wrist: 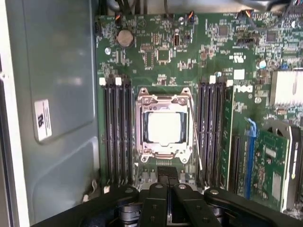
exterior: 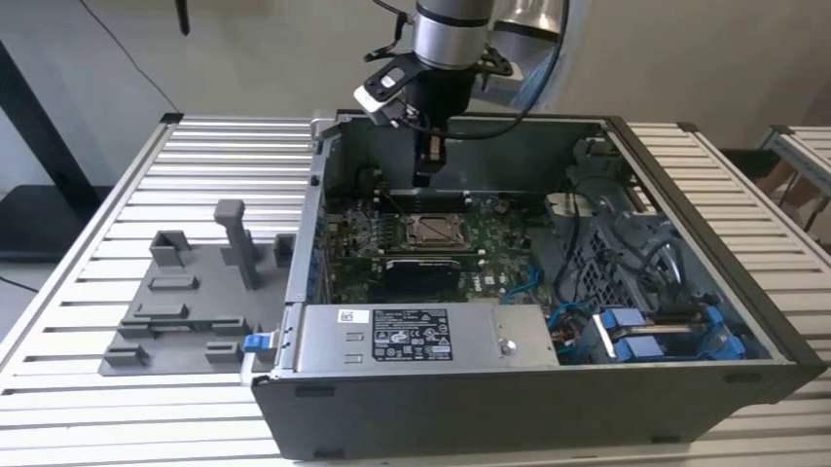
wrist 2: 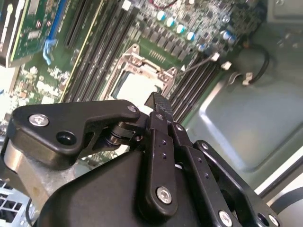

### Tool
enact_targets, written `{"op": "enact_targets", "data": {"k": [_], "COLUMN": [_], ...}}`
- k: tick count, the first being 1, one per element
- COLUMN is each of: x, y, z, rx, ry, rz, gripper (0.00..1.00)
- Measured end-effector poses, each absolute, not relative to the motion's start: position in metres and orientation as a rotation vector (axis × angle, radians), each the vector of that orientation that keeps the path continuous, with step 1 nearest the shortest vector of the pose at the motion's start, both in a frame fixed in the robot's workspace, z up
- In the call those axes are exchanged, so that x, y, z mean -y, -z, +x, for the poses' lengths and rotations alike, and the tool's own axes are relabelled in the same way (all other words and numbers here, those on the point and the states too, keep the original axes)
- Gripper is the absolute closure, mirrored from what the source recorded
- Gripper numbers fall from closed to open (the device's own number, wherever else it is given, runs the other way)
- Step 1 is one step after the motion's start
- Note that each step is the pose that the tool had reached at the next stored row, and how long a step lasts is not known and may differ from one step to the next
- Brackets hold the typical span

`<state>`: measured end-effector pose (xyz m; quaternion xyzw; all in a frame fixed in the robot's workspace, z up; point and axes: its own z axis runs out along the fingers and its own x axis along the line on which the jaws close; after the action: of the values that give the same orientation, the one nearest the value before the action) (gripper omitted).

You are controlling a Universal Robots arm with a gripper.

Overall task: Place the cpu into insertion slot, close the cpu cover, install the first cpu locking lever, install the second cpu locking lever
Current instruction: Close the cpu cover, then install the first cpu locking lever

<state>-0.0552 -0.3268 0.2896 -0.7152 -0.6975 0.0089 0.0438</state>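
Note:
The cpu [wrist: 164,128] lies flat as a pale square in the insertion slot [exterior: 431,232] on the green motherboard. The silvery cpu cover [wrist: 141,130] lies down around it, and the chip shows through its window. A thin wire locking lever [wrist: 195,137] runs along one side of the socket, slightly angled away from it. My gripper [exterior: 423,167] hangs above the board just behind the socket, apart from it. Its black fingers [wrist: 156,189] are shut with nothing between them. In the second wrist view the gripper [wrist 2: 158,101] sits near the socket's edge, by the cpu [wrist 2: 137,87].
The board lies inside an open grey computer case [exterior: 520,389] on a slatted table. Black memory slots [wrist: 118,132] flank the socket on both sides. Cables and blue drive parts [exterior: 649,336] fill the exterior view's right. A grey fixture plate [exterior: 182,302] lies at the exterior view's left.

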Motion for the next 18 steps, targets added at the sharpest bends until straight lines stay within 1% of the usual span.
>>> {"op": "enact_targets", "data": {"k": [5,11,18], "x": [0.327,0.327,0.327], "y": [-0.289,-0.289,-0.289], "z": [-0.067,-0.082,-0.103], "rx": [2.125,2.099,2.085], "ry": [-0.009,0.049,0.079], "rz": [-2.177,-2.146,-2.13], "gripper": [0.89,0.89,0.89]}}
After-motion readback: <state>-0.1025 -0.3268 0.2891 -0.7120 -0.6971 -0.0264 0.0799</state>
